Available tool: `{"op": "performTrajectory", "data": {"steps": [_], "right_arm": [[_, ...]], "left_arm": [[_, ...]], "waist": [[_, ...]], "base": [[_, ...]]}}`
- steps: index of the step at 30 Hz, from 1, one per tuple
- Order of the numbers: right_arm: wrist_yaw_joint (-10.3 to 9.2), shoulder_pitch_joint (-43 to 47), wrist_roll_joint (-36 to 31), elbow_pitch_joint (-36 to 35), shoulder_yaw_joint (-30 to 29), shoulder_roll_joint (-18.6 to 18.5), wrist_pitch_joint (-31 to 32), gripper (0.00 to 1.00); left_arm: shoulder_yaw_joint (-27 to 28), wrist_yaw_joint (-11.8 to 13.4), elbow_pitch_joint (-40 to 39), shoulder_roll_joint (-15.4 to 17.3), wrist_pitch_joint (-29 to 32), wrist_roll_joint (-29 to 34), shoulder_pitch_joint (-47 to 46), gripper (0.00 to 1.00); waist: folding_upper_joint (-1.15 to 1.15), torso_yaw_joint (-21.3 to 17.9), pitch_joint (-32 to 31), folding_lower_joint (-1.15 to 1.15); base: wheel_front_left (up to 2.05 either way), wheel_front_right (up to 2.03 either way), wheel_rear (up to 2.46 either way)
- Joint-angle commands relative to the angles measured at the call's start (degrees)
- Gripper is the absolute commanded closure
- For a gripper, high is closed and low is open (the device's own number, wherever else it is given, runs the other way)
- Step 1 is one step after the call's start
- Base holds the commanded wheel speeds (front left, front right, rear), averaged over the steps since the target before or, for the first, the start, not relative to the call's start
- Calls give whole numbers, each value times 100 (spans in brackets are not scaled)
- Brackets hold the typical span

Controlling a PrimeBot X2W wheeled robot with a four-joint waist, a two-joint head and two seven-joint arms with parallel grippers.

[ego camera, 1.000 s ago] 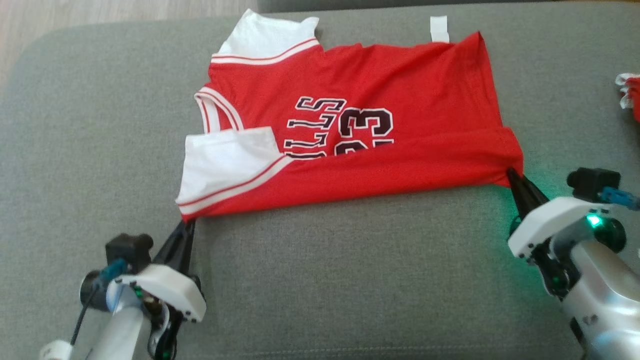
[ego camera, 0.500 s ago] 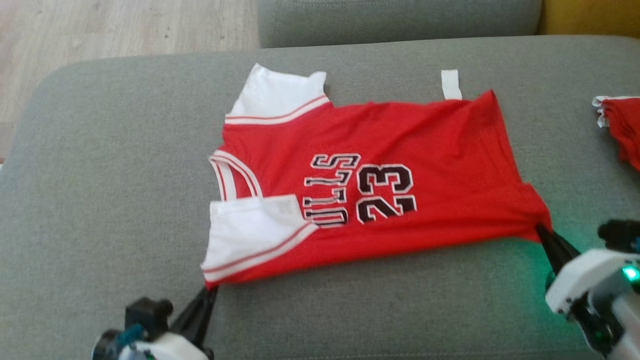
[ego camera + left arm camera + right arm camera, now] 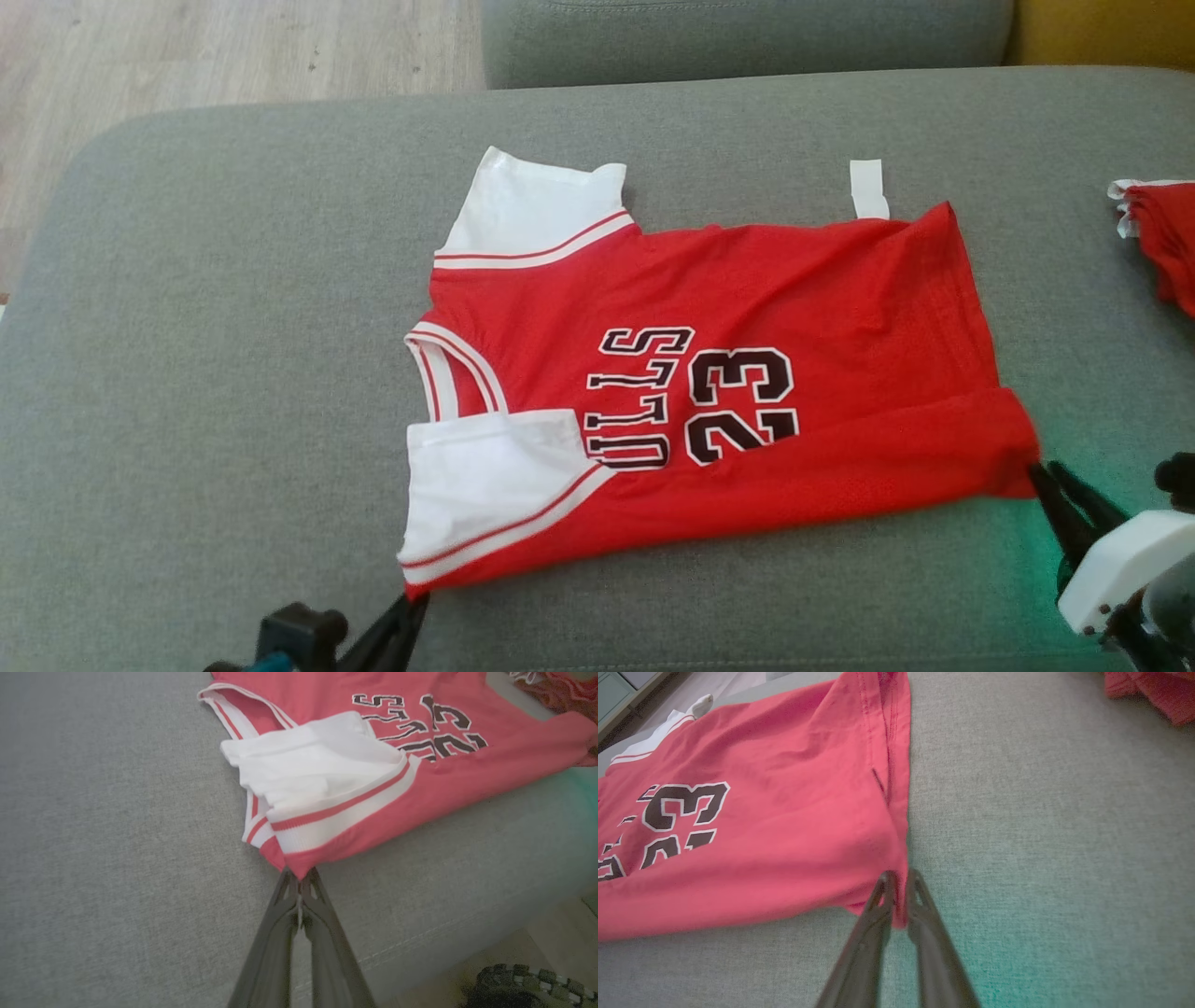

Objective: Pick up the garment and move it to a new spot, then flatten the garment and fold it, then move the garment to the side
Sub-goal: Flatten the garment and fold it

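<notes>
Jersey has slid a bit nearer and rightward on the grey cushion since half a second ago, with both arms backing off alongside it. Left gripper is pinched tight on the near-left corner just below the white sleeve band, and right gripper is opening to let go of the near-right hem corner, so my guess is they've been tugging both near corners to pull it taut before folding. It lies spread mid-cushion, well apart from the other red bundle on the right.
</notes>
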Motion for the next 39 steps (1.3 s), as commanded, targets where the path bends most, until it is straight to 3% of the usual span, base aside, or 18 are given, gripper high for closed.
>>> {"op": "performTrajectory", "data": {"steps": [1,2,3,10,18,24,28,39], "right_arm": [[-5,51,-71,-182,-65,-162,-17,0],[-5,79,-121,-231,-135,-136,6,0],[-5,109,-183,-287,-207,-122,22,0],[-5,274,-679,-1134,-834,8,-31,0],[-5,34,-1182,-1697,-1152,462,-9,0],[-5,-371,-1475,-2146,-1272,660,98,0],[-5,-607,-1597,-2404,-1299,729,151,0],[-5,-718,-1703,-2835,-1486,914,142,0]], "left_arm": [[129,38,-102,136,23,61,-255,50],[93,36,-58,145,42,104,-313,7],[81,44,-22,133,43,119,-374,0],[341,89,-495,215,89,-30,-878,0],[521,-112,-952,641,798,-130,-2857,0],[156,-236,18,920,1566,-580,-4967,0],[-426,-244,853,1201,1890,-1074,-6084,0],[-1614,-246,2566,1729,1941,-2117,-7769,0]], "waist": [[0,6,9,0],[0,14,15,0],[0,21,18,0],[0,-22,135,0],[0,-55,745,0],[0,-232,1457,0],[0,-442,1877,0],[0,-906,2615,0]], "base": [[0,0,0],[0,0,0],[0,0,0],[0,0,0],[0,0,0],[0,0,0],[0,0,0],[0,0,0]]}}
